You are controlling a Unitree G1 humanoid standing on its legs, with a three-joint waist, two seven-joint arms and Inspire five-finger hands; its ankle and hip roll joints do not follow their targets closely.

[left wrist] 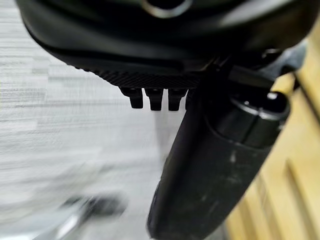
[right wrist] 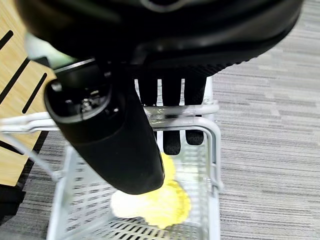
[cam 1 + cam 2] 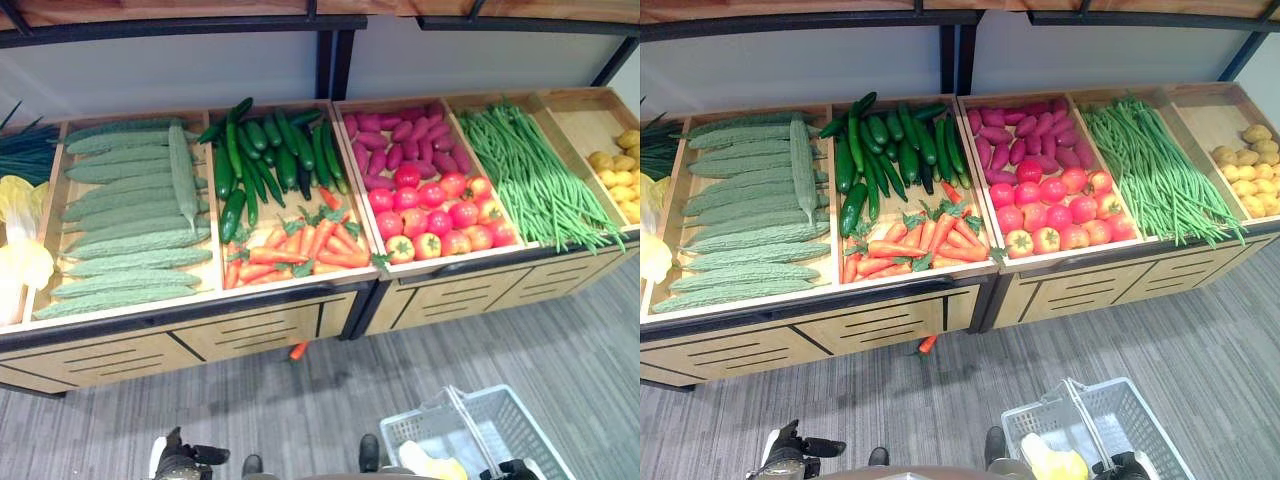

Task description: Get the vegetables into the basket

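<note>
The right hand is curling round the basket handles, the yellow cabbage lying inside just below; the left hand is hanging open, empty.

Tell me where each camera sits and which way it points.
Left eye, right eye: on the head, looking down at the vegetable stand, the basket and a carrot on the floor.
Left wrist: along the left robot hand, fingers spread, toward the floor.
Right wrist: along the right robot hand gripping the basket handle.
Right wrist and eye views share the basket's yellow vegetable.
</note>
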